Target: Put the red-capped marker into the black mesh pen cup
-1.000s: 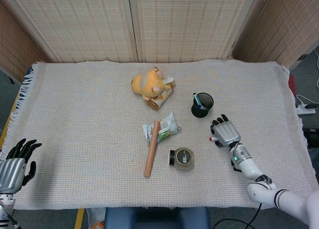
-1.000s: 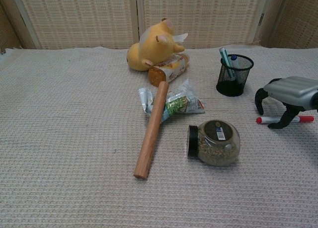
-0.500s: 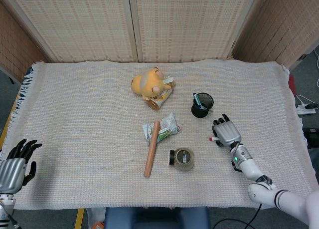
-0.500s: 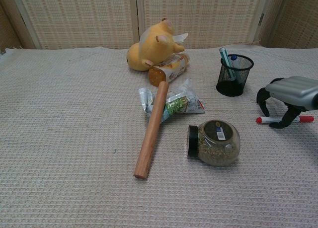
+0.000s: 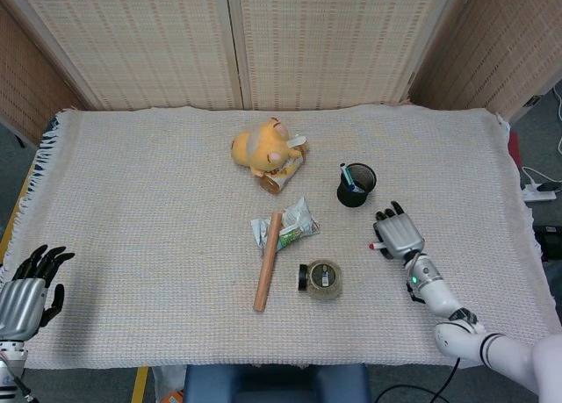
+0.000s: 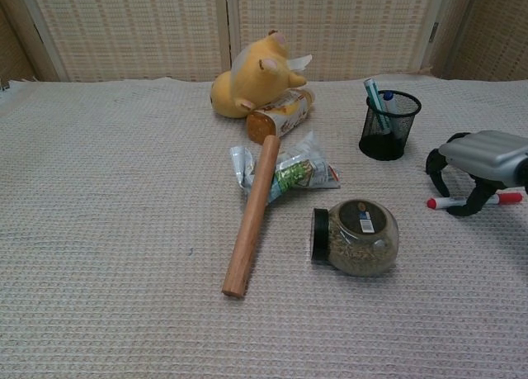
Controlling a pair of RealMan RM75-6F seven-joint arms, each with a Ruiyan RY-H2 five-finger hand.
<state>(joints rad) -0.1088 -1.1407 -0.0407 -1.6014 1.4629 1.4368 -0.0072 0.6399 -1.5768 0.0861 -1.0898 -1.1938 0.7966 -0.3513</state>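
The red-capped marker (image 6: 450, 202) lies flat on the woven cloth at the right, its red tip (image 5: 375, 244) poking out to the left of my right hand. That right hand (image 6: 483, 152) arches over the marker's middle, thumb in front of it and fingers curved down behind; the marker still rests on the cloth. The black mesh pen cup (image 6: 388, 125) stands upright just beyond and to the left of the hand, with a teal and a blue pen inside. My left hand (image 5: 26, 293) hangs off the table's near left corner, fingers spread and holding nothing.
A yellow plush toy (image 5: 262, 147) and an orange bottle (image 6: 279, 115) lie at the centre back. A snack packet (image 6: 293, 171), a wooden rolling pin (image 6: 252, 214) and a tipped glass jar (image 6: 355, 237) lie in the middle, left of the marker.
My right hand has settled slightly lower and to the right over the marker, and the marker's left end has shifted a little. The left hand has not moved.
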